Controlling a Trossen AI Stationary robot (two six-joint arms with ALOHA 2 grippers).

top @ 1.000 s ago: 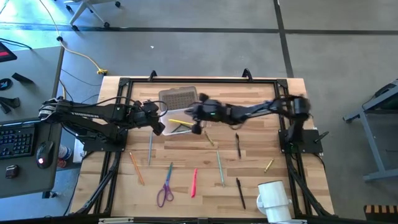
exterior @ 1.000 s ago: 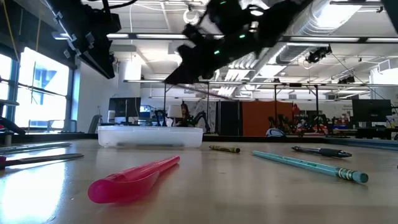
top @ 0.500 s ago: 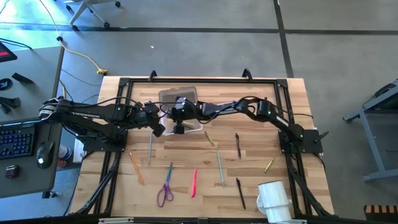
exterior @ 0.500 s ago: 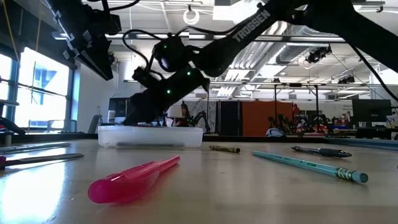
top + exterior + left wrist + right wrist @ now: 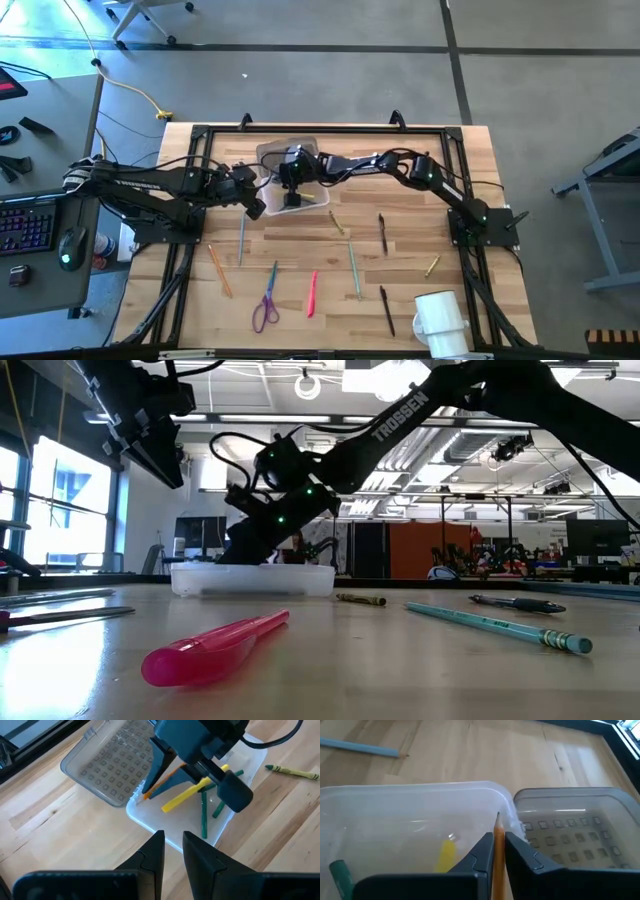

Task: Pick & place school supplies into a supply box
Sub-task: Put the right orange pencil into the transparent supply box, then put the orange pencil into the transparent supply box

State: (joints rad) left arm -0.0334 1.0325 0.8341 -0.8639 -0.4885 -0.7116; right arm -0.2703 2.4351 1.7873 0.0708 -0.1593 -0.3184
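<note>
Right pincer point(image 5: 498, 851) lowered over the supply box point(image 5: 300, 205), an orange pencil point(image 5: 497, 845) slanted between its fingers — the jaws stand narrow on the shaft, tip toward the box's far corner. Left pincer point(image 5: 171, 851) waits just beside the box, jaws narrowly parted on nothing. In the box lie a yellow marker point(image 5: 192, 793) and green pens point(image 5: 204, 812); a grey lid point(image 5: 111, 762) lies against its far rim. Loose on the tabletop point(image 5: 470, 260): scissors point(image 5: 267, 300), a pink pen point(image 5: 312, 293), a black pen point(image 5: 382, 232) and other thin sticks, with a mug point(image 5: 440, 322) at the near right corner. Handling, as a judgement: the pencil is light, stiff and smooth, so a pinch near mid-shaft holds it with little force, but it may pivot or slide between the pads; released slanted, it could lean on the rim rather than lie flat. The box is light plastic and may shift if pushed. The supplies lying flat offer little height — each is best taken across its shaft near the middle, the scissors at the purple handles.
</note>
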